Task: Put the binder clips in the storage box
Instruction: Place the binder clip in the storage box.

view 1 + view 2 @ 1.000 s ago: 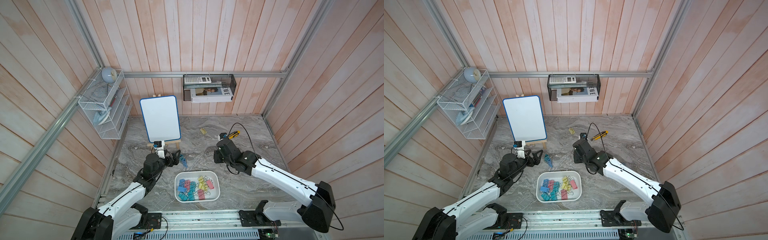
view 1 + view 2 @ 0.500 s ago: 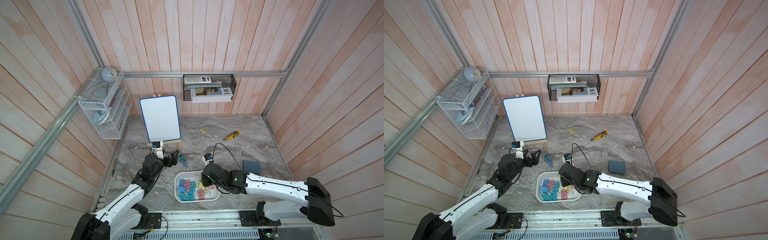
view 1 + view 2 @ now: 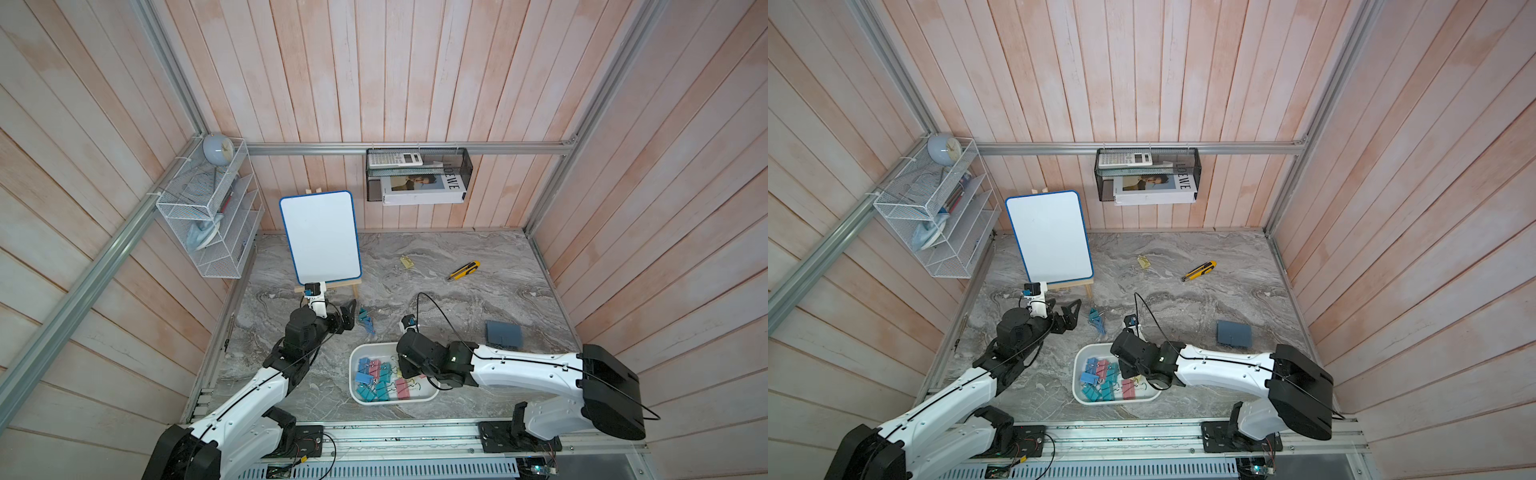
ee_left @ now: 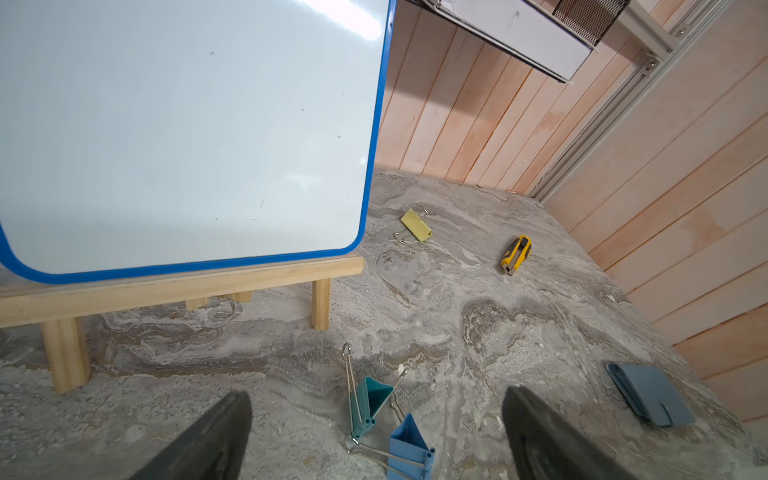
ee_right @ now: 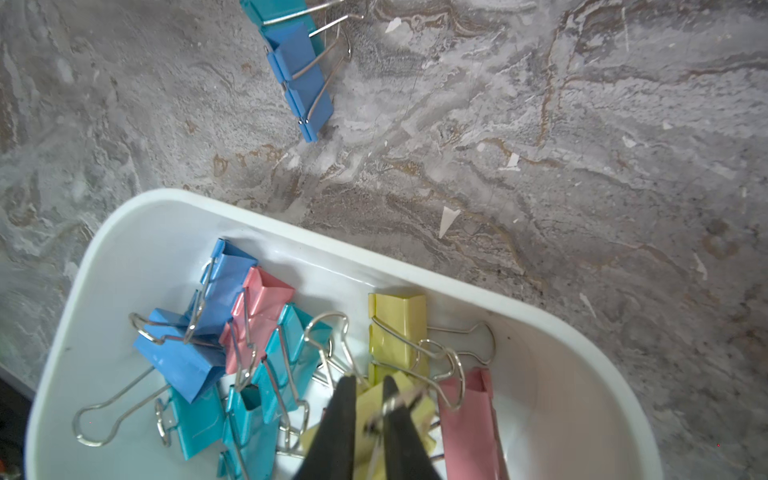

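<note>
The storage box, a shallow white tub, sits at the table's front middle and holds several binder clips in blue, teal, pink and yellow. My right gripper hangs over the box with its jaws a narrow gap apart; a blurred yellow clip lies just under them. A teal clip and a blue clip lie on the table behind the box, in line with my wide open left gripper. One yellow clip lies farther back.
A whiteboard on a wooden easel stands close behind my left gripper. A yellow-and-black utility knife lies at the back right, a blue-grey pouch at the right. A white wire rack and a black mesh basket hang on the walls.
My right arm swung from the middle of the table down over the box, and its jaws have parted slightly. The left arm has hardly moved.
</note>
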Action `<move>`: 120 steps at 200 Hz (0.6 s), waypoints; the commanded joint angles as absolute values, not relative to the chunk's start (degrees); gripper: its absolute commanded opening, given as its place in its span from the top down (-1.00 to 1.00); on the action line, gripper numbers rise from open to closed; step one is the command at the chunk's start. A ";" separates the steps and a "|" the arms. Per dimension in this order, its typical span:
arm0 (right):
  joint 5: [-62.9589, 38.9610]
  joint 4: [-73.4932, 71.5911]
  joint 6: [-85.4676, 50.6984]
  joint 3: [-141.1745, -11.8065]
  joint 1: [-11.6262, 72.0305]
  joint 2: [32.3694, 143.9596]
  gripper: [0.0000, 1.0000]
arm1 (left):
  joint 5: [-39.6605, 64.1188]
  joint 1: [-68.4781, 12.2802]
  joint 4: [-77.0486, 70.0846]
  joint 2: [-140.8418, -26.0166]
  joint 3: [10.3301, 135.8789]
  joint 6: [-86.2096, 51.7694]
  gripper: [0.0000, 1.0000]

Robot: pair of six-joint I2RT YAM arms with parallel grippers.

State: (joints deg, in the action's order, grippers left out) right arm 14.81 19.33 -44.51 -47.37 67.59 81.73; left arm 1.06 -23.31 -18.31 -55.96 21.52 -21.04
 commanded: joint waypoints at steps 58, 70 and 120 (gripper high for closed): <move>11.64 26.33 -46.87 -47.02 68.38 71.02 -0.36 | 1.31 -23.47 -19.34 -56.10 21.92 -20.74 -1.00; 12.80 27.13 -47.69 -46.72 68.38 67.80 -0.42 | 1.41 -23.47 -19.42 -56.30 21.93 -20.82 -1.00; 15.11 19.83 -44.69 -43.75 60.39 55.79 -0.58 | 1.93 -23.47 -19.50 -56.19 22.07 -21.09 -1.00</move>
